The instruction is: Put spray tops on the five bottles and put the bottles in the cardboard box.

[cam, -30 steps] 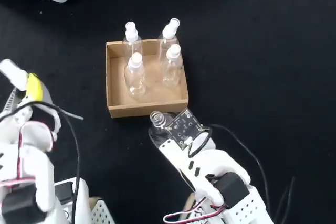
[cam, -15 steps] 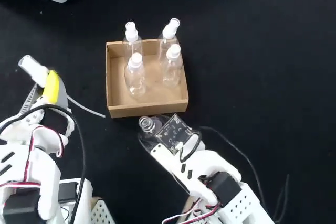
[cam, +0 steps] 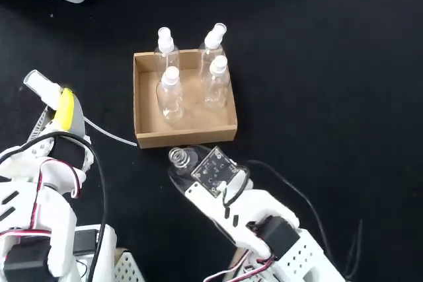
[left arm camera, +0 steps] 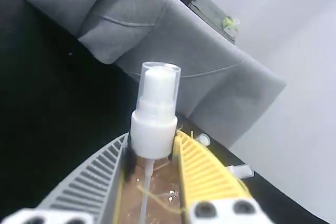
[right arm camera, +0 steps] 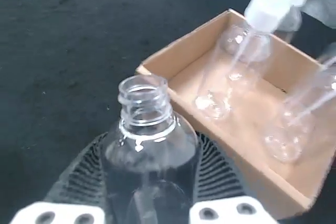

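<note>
Cardboard, brown and open-topped: the shallow square box [cam: 147,100] stands on the black cloth table [cam: 317,64] and holds four clear plastic bottles, each fitted with a white spray top. Two stand towards the far wall [cam: 164,47] [cam: 215,39] and two nearer the middle [cam: 170,92] [cam: 217,80]. The fifth clear plastic bottle [cam: 180,158], its threaded neck open and uncapped, is outside the box, just beside the near wall. The right gripper [right arm camera: 151,153] has its jaws closed around this bottle's body below the shoulder. The remaining white spray top with its thin dip tube [left arm camera: 154,111] is well apart to the left, pinched at the collar between the grey and yellow jaws of the left gripper [cam: 63,109], nozzle outward. The tube trails towards the box. Assessment: the bottle appears empty, so it should be light, thin-walled and smooth, liable to dent or slip under a hard squeeze. The present hold on the body is suitable, as it leaves the neck free. The spray top looks rigid and light, and the collar is the proper place to grip it. The dip tube looks flexible and may catch on the bottle's rim, so it should enter the neck first. Four of five bottles are done.
</note>
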{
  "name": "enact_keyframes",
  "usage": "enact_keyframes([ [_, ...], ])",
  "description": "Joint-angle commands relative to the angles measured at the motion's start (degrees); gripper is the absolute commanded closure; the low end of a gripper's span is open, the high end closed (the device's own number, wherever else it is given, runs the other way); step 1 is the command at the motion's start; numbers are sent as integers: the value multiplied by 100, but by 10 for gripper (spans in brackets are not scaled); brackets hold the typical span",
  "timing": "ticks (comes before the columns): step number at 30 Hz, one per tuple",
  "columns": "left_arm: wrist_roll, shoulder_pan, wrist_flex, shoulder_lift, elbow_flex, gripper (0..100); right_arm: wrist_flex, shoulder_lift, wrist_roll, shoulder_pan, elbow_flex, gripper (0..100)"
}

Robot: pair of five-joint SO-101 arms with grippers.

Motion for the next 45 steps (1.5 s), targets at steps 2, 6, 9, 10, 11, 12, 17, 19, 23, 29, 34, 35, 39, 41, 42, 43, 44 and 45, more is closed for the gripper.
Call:
enact_keyframes([
  [2, -26, 488, -79, -35, 22, 971, -211, -127, 35, -378, -40, 987],
  [6, -229, 1068, -132, -44, 268, 971, -211, -127, 35, -396, -31, 987],
  [9, -229, 1226, -141, -44, 356, 971, -220, -127, 105, -404, 22, 987],
  [10, -229, 1226, -141, -44, 365, 971, -229, -127, 220, -404, 48, 987],
  [11, -229, 1226, -141, -44, 365, 971, -237, -127, 281, -404, 75, 987],
  [12, -229, 1226, -141, -44, 365, 971, -255, -127, 316, -404, 92, 987],
  [17, -220, 1235, -149, -44, 330, 971, -211, -127, 352, -695, 119, 988],
  [19, -220, 1244, -123, -44, 277, 971, -211, -127, 352, -721, 145, 988],
  [23, -220, 1569, -79, -44, 251, 971, -246, -127, 352, -721, 171, 988],
  [29, -316, 1631, 132, -44, 242, 971, -237, -127, 343, -712, 171, 988],
  [34, -466, 1613, 264, -246, 295, 971, -220, -127, 316, -703, 171, 988],
  [35, -475, 1613, 273, -369, 303, 971, -220, -127, 316, -703, 171, 988],
  [39, -475, 1648, 167, -976, 567, 971, -211, -127, 316, -703, 171, 988],
  [41, -475, 1640, -88, -1231, 875, 971, -211, -127, 316, -703, 171, 988],
  [42, -475, 1613, -229, -1363, 1059, 971, -211, -127, 316, -712, 171, 988],
  [43, -484, 1613, -360, -1486, 1253, 971, -211, -127, 316, -712, 171, 988],
  [44, -501, 1631, -475, -1582, 1437, 971, -211, -127, 316, -712, 171, 988],
  [45, -598, 1657, -536, -1670, 1578, 971, -211, -127, 316, -712, 171, 988],
])
